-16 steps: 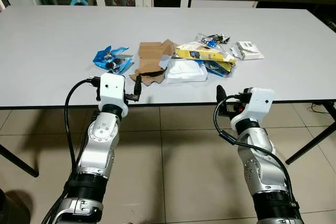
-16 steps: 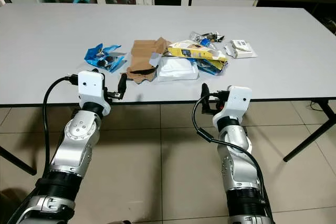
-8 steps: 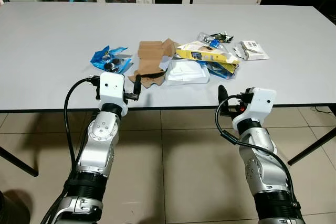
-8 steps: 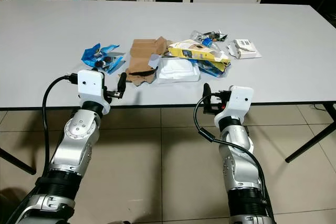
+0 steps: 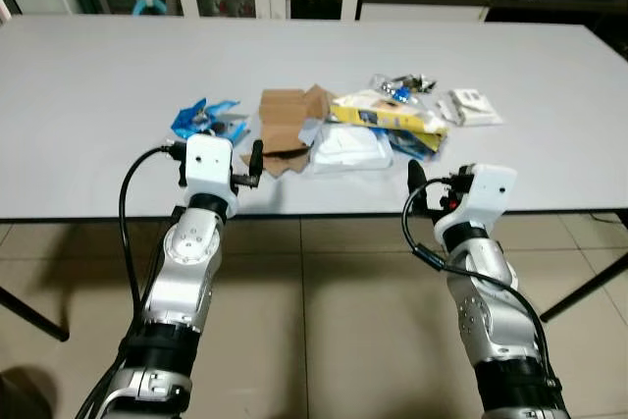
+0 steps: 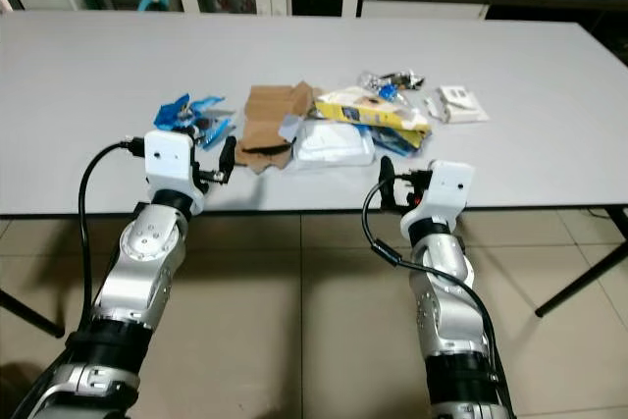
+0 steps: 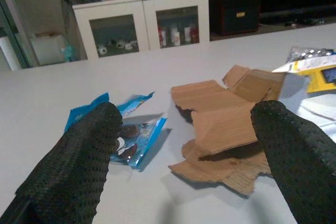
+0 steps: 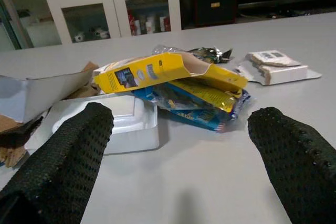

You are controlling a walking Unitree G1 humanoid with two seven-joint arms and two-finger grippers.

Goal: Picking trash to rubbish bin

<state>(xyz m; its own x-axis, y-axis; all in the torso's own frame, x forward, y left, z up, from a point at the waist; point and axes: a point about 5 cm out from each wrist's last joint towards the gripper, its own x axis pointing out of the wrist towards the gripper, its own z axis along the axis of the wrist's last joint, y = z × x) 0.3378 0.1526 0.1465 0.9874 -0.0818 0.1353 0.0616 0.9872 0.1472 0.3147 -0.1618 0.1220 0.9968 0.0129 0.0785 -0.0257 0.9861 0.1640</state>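
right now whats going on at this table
The robot stands at a white table strewn with trash: a blue wrapper, torn cardboard, a white foam tray and a yellow box. The left gripper and right gripper hover open at the near edge, holding nothing.

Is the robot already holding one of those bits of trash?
No. Both the left gripper and right gripper are open and empty, short of the cardboard and yellow box.

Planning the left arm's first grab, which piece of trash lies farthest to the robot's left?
The blue snack wrapper, lying apart from the pile, left of the brown cardboard.
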